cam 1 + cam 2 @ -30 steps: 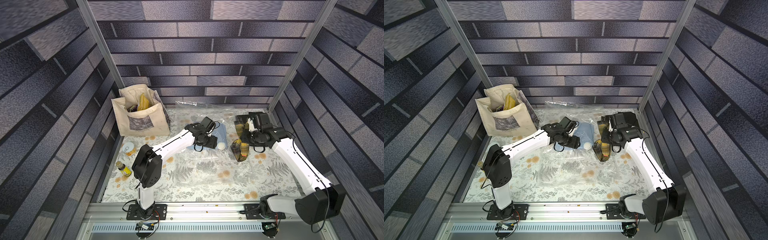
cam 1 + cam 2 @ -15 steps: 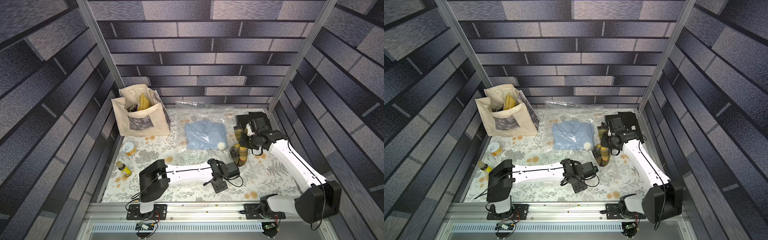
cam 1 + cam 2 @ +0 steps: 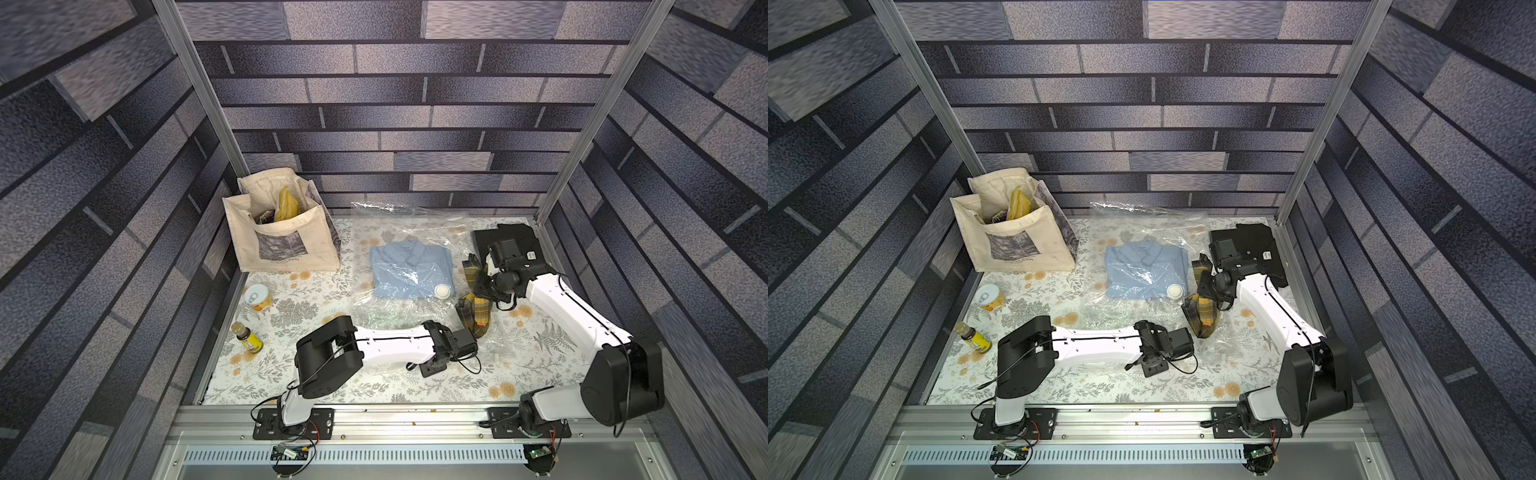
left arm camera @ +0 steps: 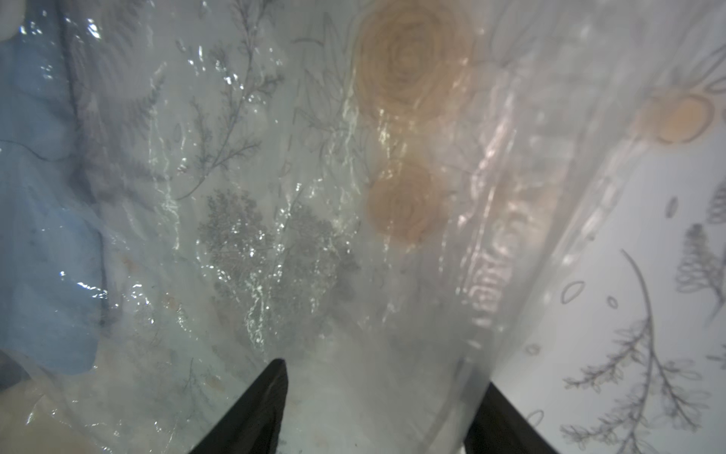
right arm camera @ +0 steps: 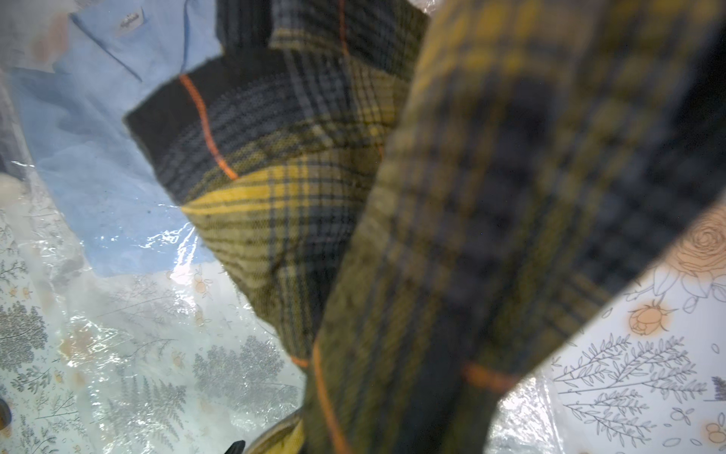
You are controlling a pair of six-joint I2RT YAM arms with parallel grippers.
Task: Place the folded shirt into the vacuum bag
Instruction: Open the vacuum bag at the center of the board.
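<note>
One elbow [image 3: 619,365] bent, right hand [image 3: 478,284] (clamping the plaid shirt [image 3: 473,318]) hangs raised.

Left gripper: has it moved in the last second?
Yes. The left gripper pulled back toward the front rail: then level with the tote bag, over the blue shirt; now at the near edge of the vacuum bag.

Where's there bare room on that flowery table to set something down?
The tablecloth is bare along the front edge, and between tote bag, can and vacuum bag. Back right is crowded: that bag, plaid shirt, right gripper.
</note>
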